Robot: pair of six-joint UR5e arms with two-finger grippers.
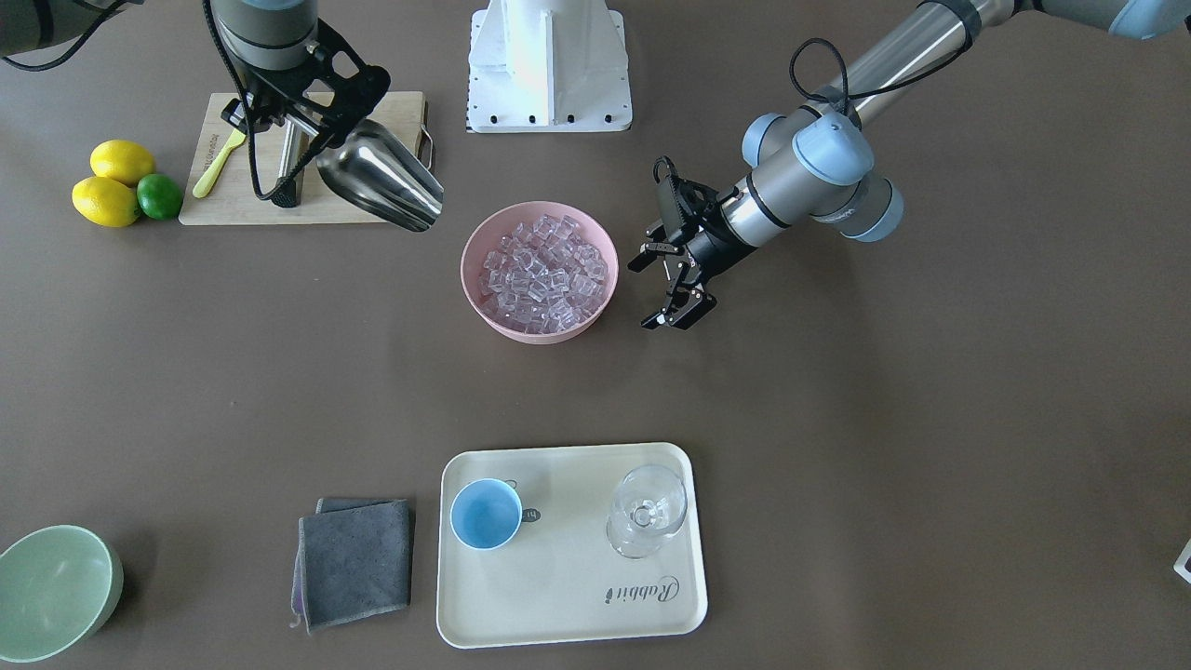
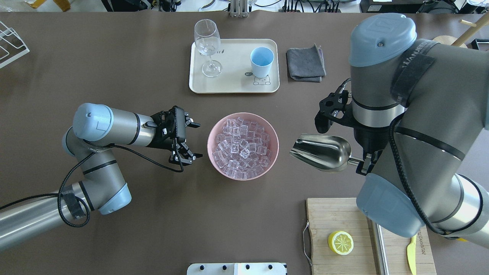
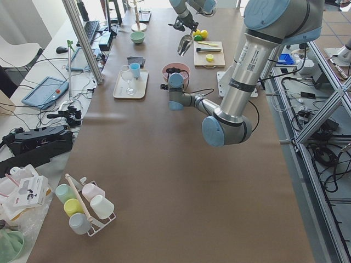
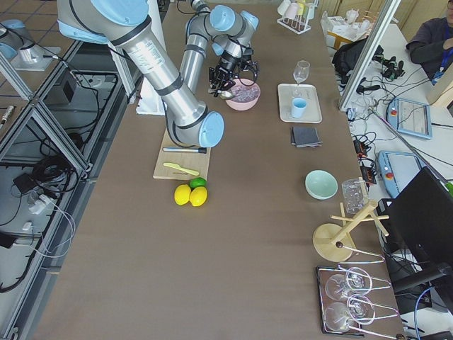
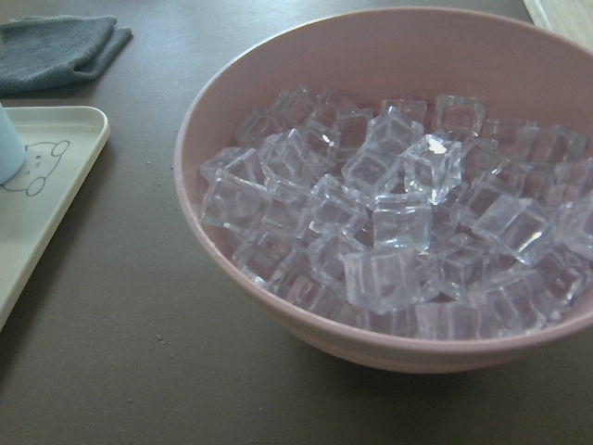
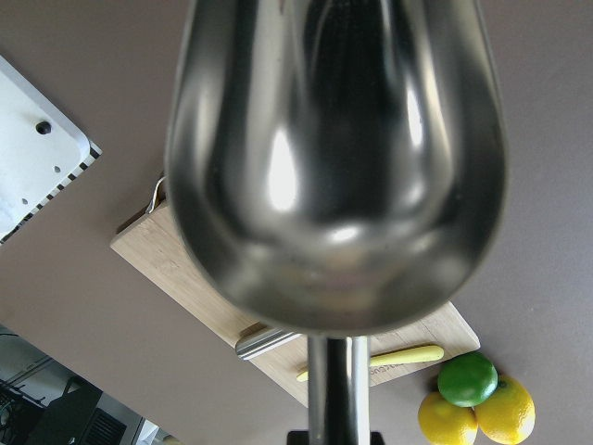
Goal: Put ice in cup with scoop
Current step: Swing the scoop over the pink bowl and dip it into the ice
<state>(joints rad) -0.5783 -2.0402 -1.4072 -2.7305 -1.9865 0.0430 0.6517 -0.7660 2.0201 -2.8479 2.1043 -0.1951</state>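
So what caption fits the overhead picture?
Right gripper holds the empty scoop beside the pink bowl of ice; left gripper is open on the bowl's other side.

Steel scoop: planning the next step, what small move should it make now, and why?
Probably carry the shiny steel scoop, held by the right hand, over the pink bowl and dip into the clear ice cubes: it looks empty and hangs beside the bowl, mouth facing it.

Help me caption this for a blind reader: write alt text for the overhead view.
The right tool holds an empty steel scoop beside a pink bowl full of ice; the left tool is open on the bowl's other side. Beyond, a blue cup and a wine glass stand on a tray.
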